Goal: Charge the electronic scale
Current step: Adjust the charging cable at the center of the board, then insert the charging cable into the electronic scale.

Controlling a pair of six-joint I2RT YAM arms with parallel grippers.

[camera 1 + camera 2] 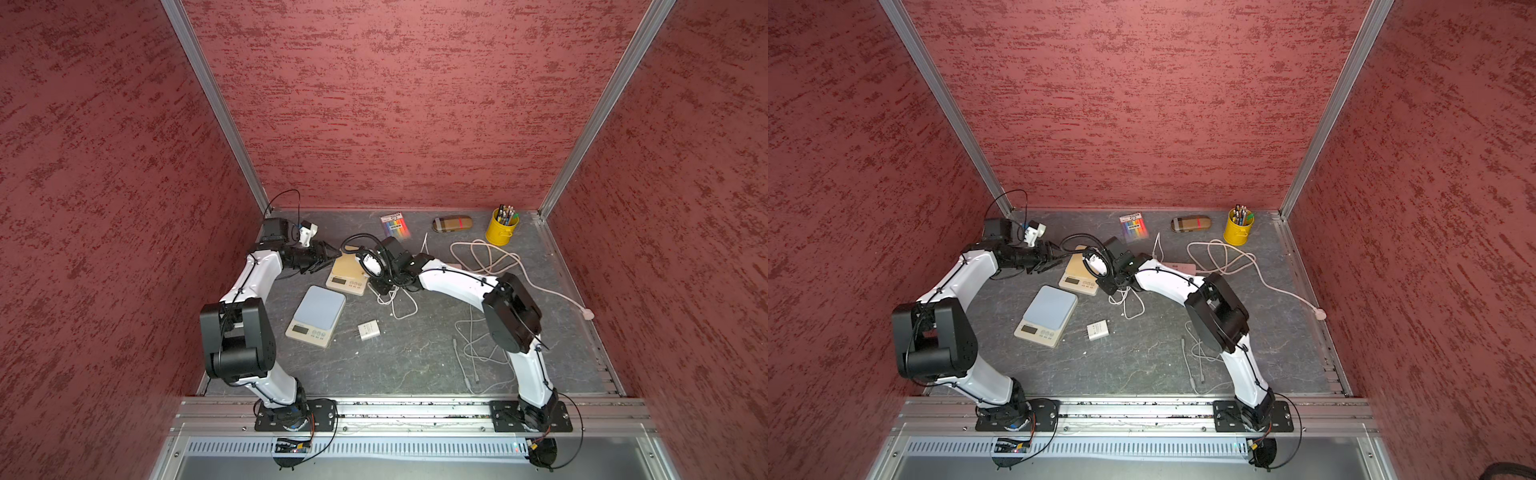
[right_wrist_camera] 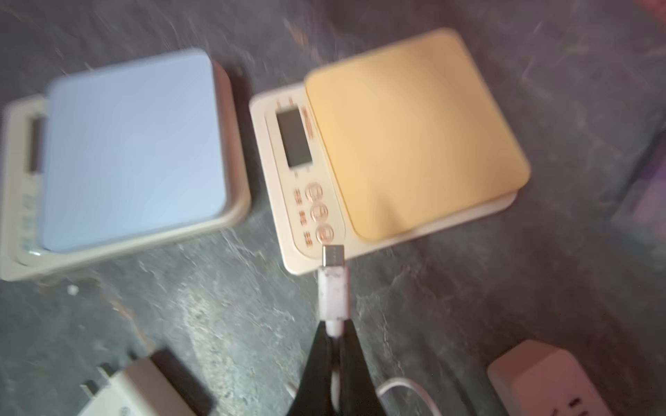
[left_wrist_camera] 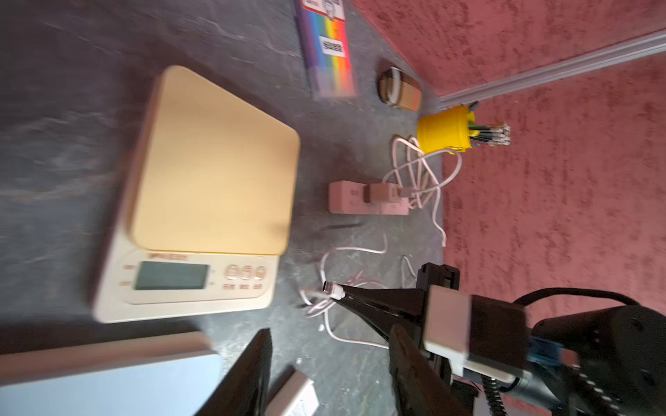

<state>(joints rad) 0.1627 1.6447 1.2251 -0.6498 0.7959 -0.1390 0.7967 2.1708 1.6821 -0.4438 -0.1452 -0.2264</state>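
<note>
Two electronic scales sit mid-table: a tan-topped scale [image 1: 347, 274] [image 2: 414, 137] [image 3: 216, 162] and, nearer the front, a blue-topped scale [image 1: 318, 316] [image 2: 133, 151]. My right gripper [image 2: 335, 326] [image 1: 372, 286] is shut on the white USB-C plug [image 2: 333, 281] [image 3: 331, 287] of a charging cable. The plug points at the tan scale's side by its buttons, a short way off. My left gripper [image 3: 331, 331] [image 1: 328, 253] hovers open and empty at the tan scale's far-left corner.
A white wall adapter [image 1: 368, 331] [image 3: 292, 396] lies to the right of the blue scale. A power strip [image 3: 364, 200] with a plugged block and looped cable lies to the right. A marker pack [image 1: 395, 224], a glasses case [image 1: 453, 223] and a yellow pencil cup [image 1: 501, 228] line the back wall. More loose cable [image 1: 478, 353] lies front right.
</note>
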